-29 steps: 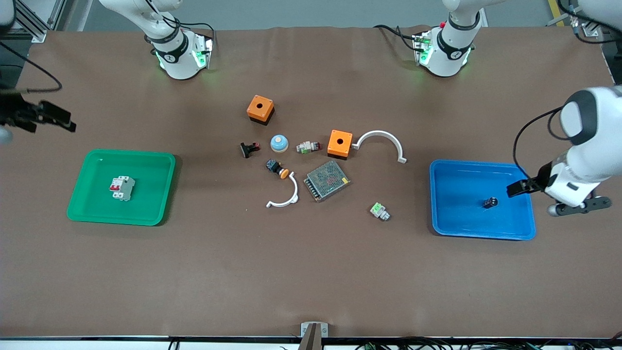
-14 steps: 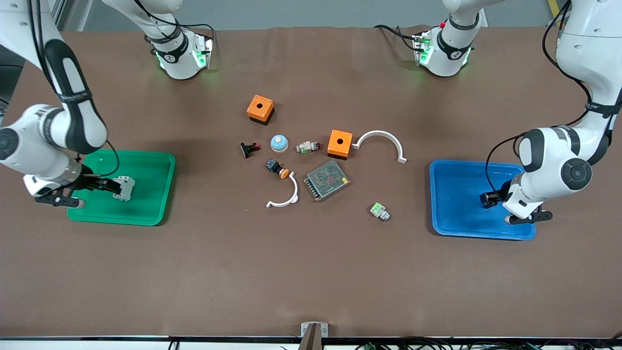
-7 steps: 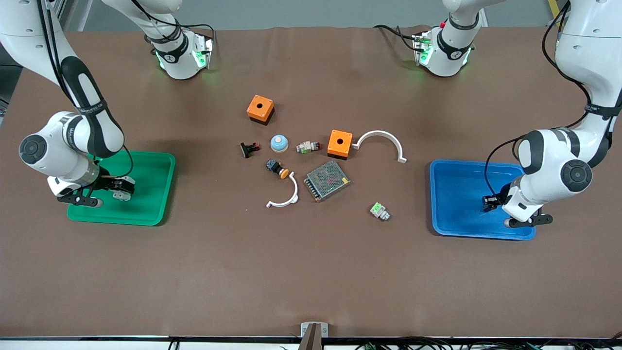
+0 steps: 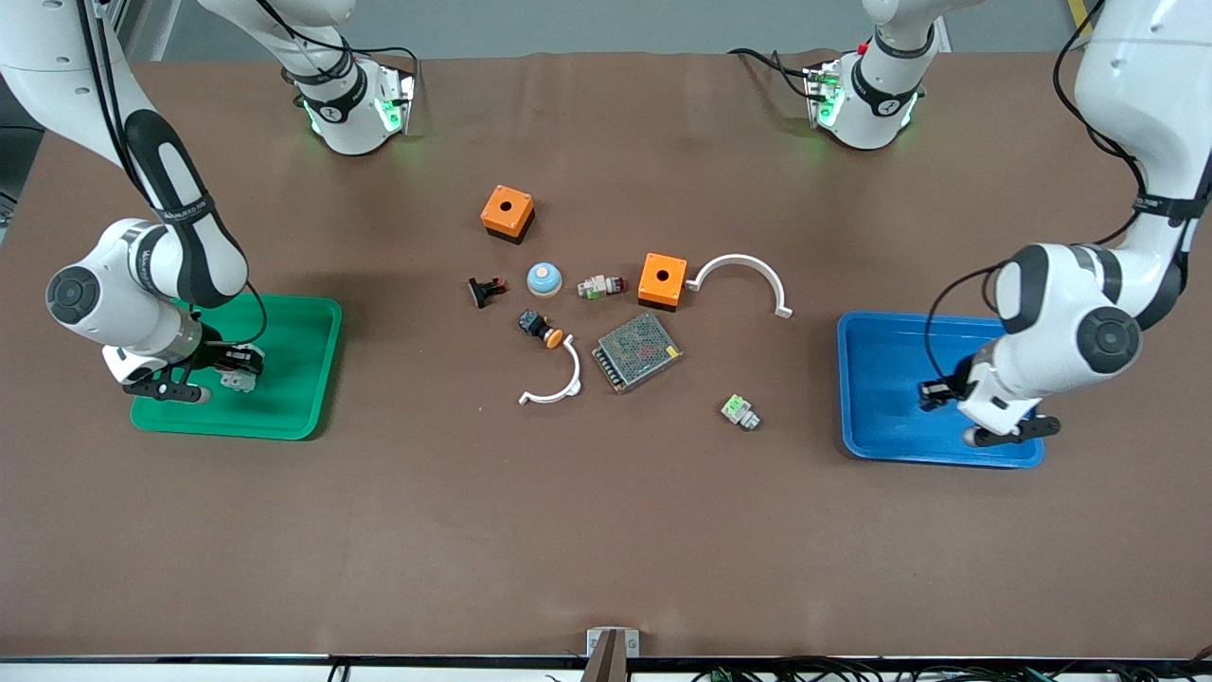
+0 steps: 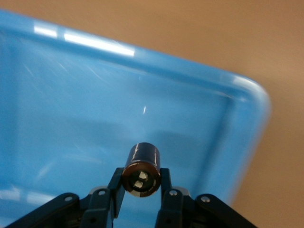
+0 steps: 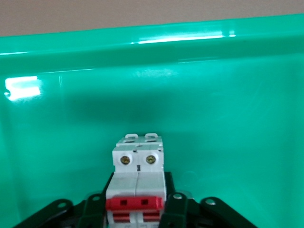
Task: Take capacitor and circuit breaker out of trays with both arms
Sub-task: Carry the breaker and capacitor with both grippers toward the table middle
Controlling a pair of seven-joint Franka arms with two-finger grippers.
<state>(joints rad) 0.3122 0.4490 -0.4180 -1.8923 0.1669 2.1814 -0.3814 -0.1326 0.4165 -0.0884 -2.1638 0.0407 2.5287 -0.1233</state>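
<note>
Since a second ago the left tool has closed on its target. The right tool (image 4: pixel 230 365) is now closing on the circuit breaker (image 6: pixel 137 183) over the green tray (image 4: pixel 284 417); the left tool (image 4: pixel 933 393) pinches the capacitor (image 5: pixel 141 170) over the blue tray (image 4: pixel 881 445), having drawn it toward that tray's middle. Judgement: only the left grasp appears secured and lifting out is the step pending. Each arm is bent low over its own tray at its own end of the bench (image 4: pixel 606 530), wrist angled down.

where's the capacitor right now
The capacitor is clamped in the left pincer, over the blue tray at the left arm's end of the table.
</note>
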